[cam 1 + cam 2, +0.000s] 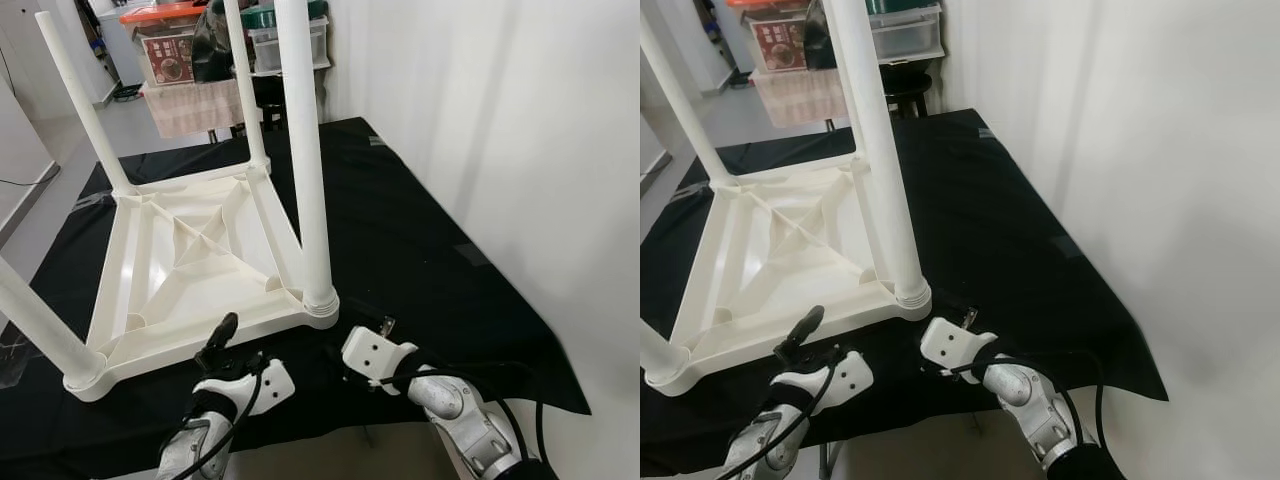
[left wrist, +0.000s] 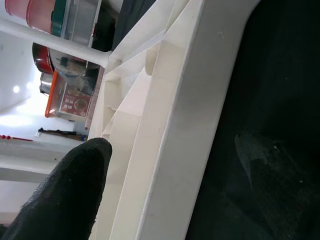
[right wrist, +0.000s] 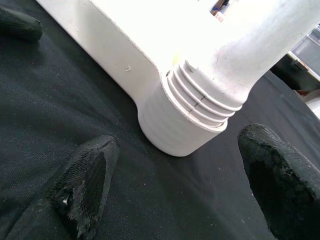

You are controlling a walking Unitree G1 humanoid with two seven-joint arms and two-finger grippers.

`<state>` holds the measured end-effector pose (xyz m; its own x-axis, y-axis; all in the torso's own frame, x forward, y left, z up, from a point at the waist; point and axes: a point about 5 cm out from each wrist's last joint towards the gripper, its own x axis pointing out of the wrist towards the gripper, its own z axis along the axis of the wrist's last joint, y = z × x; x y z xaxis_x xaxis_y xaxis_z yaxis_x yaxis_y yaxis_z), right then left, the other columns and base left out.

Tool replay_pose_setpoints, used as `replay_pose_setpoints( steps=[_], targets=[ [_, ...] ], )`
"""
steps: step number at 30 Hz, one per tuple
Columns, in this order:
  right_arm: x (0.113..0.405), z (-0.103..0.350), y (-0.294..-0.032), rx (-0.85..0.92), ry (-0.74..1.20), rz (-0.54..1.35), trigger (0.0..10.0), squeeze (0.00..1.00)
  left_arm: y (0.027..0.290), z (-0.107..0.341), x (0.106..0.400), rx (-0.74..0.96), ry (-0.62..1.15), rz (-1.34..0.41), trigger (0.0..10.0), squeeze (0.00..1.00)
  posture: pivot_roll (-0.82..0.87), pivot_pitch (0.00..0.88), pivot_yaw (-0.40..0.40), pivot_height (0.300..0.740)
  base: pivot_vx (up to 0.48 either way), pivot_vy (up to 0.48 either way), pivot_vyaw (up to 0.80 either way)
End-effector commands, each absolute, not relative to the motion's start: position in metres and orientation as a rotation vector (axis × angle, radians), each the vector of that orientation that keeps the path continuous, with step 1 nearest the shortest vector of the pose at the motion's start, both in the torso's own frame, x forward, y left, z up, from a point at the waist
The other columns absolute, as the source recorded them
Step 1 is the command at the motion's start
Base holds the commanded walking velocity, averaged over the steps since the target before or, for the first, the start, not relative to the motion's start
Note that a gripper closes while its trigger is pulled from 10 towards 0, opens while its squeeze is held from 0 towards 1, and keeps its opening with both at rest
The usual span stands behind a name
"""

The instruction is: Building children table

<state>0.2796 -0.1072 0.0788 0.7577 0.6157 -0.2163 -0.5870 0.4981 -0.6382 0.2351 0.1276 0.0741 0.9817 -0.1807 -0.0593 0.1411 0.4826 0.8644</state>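
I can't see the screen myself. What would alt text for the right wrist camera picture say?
Close-up of a white plastic table leg screwed into the ribbed corner socket of an upturned white table, which rests on a black cloth. The right gripper has its two black fingers spread open in the foreground, one either side of the socket, not touching it.

The near right leg (image 1: 305, 150) runs off the top edge, so its end is cut off. The left tool (image 1: 222, 335) hides part of the table's (image 1: 190, 260) near rim. Labels on the far bins (image 1: 165, 45) are too small to read.
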Motion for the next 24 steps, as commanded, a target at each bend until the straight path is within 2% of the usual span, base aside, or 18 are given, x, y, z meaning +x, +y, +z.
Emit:
replay_pose_setpoints(
  steps=[1,11,16,17,18,24],
  targets=[
    [0.274,0.072,-0.102,-0.752,-0.017,0.76,10.0,0.0,0.135,0.072,0.232,1.071,-0.027,-0.194,10.0,0.0,-0.1,0.0,0.06,0.74,0.0,0.0,0.0],
    [0.273,0.072,-0.102,-0.743,-0.038,0.787,10.0,0.0,0.133,0.072,0.232,1.069,-0.028,-0.195,10.0,0.0,-0.11,0.0,0.061,0.74,0.0,0.0,0.0],
    [0.284,0.079,-0.13,-0.707,0.013,0.612,10.0,0.0,0.131,0.072,0.233,1.068,-0.028,-0.196,10.0,0.0,-0.11,0.0,0.05,0.74,0.0,0.0,0.0],
    [0.284,0.079,-0.13,-0.707,0.013,0.612,10.0,0.0,0.131,0.072,0.233,1.068,-0.028,-0.196,10.0,0.0,-0.11,0.0,0.05,0.74,0.0,0.0,0.0],
    [0.289,0.083,-0.145,-0.689,0.072,0.585,10.0,0.0,0.13,0.072,0.233,1.068,-0.029,-0.196,10.0,0.0,-0.11,0.0,0.048,0.74,0.0,0.0,0.0],
    [0.301,0.099,-0.164,-0.692,0.127,0.554,10.0,0.0,0.13,0.073,0.233,1.067,-0.029,-0.196,10.0,0.0,-0.12,0.0,0.053,0.74,0.0,0.0,0.0]
  ],
)
